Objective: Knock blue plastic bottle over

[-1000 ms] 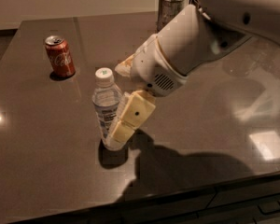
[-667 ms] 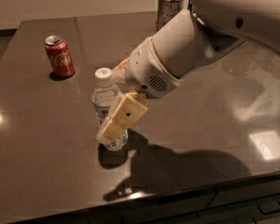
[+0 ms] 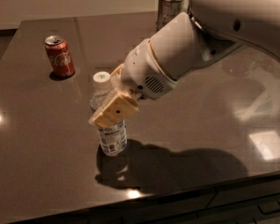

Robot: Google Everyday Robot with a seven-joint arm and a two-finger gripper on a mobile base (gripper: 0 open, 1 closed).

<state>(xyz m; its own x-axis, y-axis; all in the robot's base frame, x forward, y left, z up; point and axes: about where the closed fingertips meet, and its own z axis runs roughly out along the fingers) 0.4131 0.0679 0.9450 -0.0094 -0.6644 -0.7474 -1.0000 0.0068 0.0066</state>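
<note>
Since the earlier frames, the end effector had been swung leftward and a little upward across the front of the blue plastic bottle, so that its tan pad was turned closer to level and the bottle's lower part was uncovered. The bottle itself had hardly been shifted and was still found standing on its base.

The bottle was placed near the front of the table, left of centre, with its white cap seen slightly to the left of its base. Its middle was hidden behind the tan pad, while the cap above and the printed label below were left in view. The end effector was held right against the bottle at mid-height; it was partly open, but whether it was being closed could not be told, and a hold on the bottle could not be confirmed.

The white arm was extended down from the upper right. A dark shadow was cast on the glossy table to the right of the bottle. A red soda can was set upright toward the far left, well apart from the bottle. A cylindrical container was seen at the back edge, partly hidden by the arm.
</note>
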